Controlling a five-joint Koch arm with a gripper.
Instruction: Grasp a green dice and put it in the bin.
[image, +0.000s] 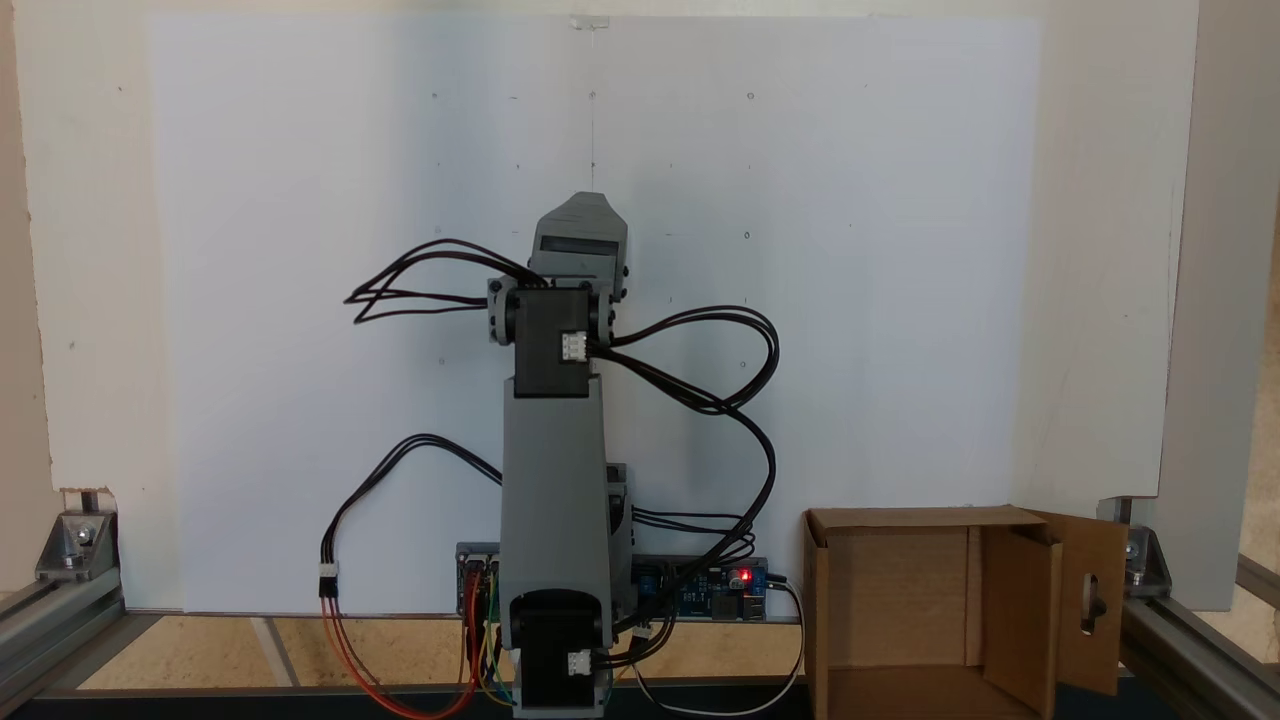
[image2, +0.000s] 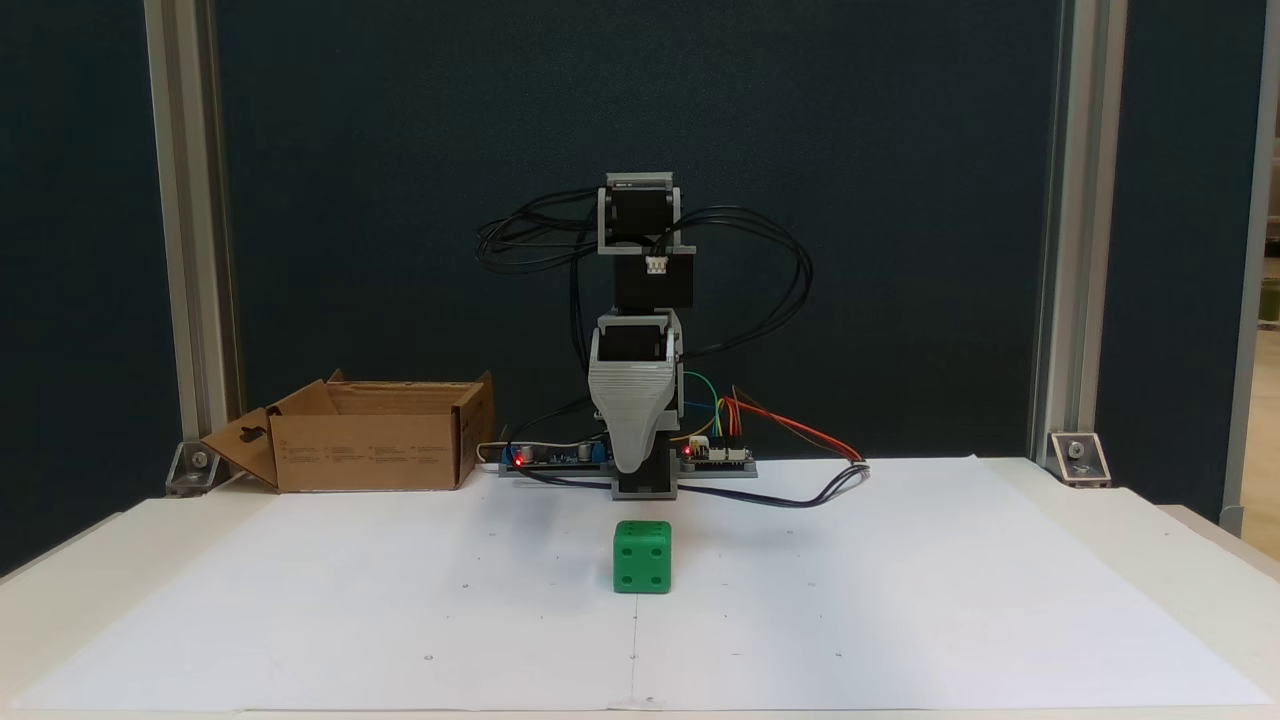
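The green dice (image2: 642, 557) rests on the white paper in the middle of the table, its four-pip face toward the camera. The arm stands folded behind it. My gripper (image2: 632, 466) points down with its grey tapered tip hanging just above the table, behind the dice and apart from it. Only one jaw face shows, so its state is unclear. Nothing is seen held. From behind, the gripper (image: 590, 197) hangs below the arm's upper joint. The bin (image2: 370, 445), an open brown cardboard box with a slotted flap, sits beside the arm's base, also the bin (image: 900, 590).
Circuit boards (image2: 560, 457) with red lights and looping black cables (image2: 760, 300) surround the arm's base. Coloured wires (image2: 790, 425) trail to the right of it. Aluminium frame posts (image2: 1075, 230) with corner brackets stand at the table's back corners. White paper (image2: 900, 600) covers the table.
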